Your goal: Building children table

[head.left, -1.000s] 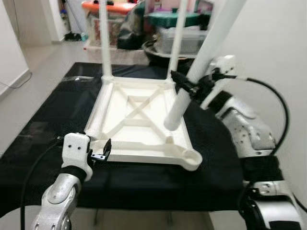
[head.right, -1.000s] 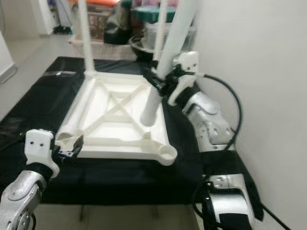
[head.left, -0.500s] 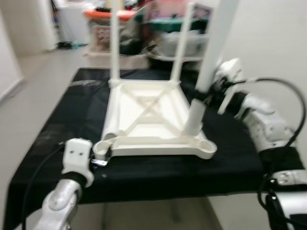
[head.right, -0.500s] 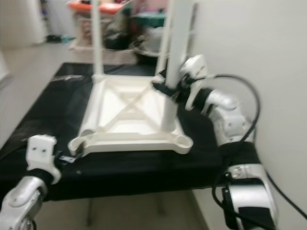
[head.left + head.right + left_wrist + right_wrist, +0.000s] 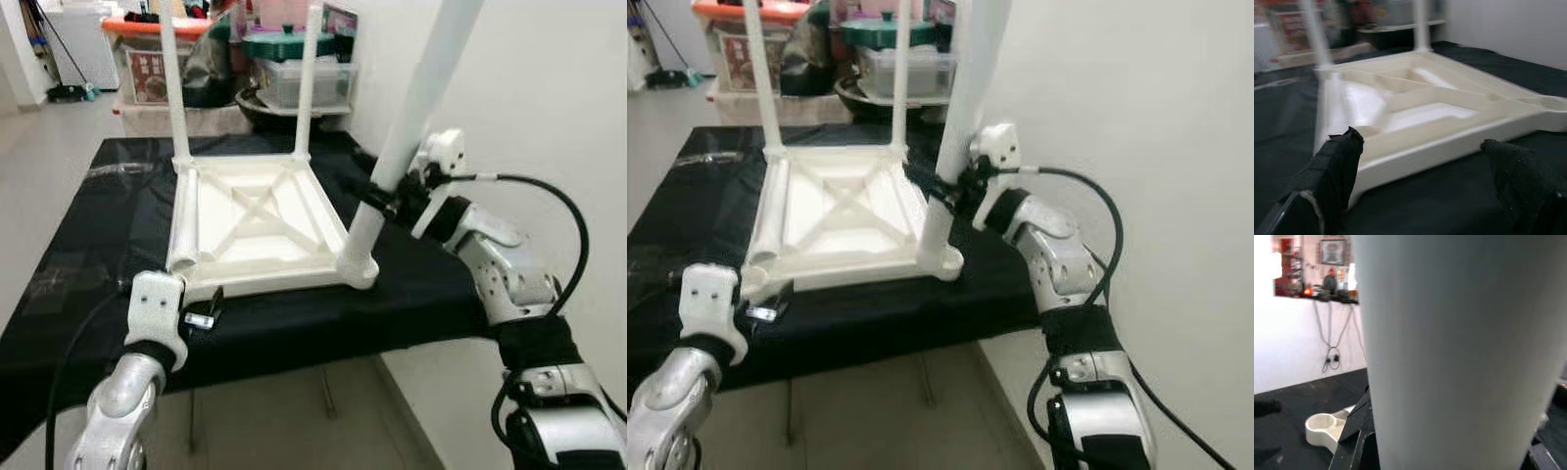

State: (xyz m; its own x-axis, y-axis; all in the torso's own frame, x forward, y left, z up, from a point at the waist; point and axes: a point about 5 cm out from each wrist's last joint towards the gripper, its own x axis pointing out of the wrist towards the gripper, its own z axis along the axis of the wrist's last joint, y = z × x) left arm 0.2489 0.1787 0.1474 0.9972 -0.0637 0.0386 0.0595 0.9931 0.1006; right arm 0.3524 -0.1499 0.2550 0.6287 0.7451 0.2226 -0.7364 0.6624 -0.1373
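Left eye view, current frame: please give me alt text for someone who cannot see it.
The right gripper holds a white table leg with its lower end at the near right corner socket of an upside-down white children's table top on a black cloth. Two legs already stand at the far corners, and the open left gripper hovers by the near left corner.

Even, bright indoor light, no harsh shadows; the white wall (image 5: 549, 88) reads slightly washed out. Head views sharp. Black table cover (image 5: 98, 225) shows a faint sheen at its far left. White table leg (image 5: 1459, 347) is too close to the right wrist camera: soft, featureless. Left wrist view is mildly blurred, background behind the tabletop (image 5: 1415, 107) defocused.
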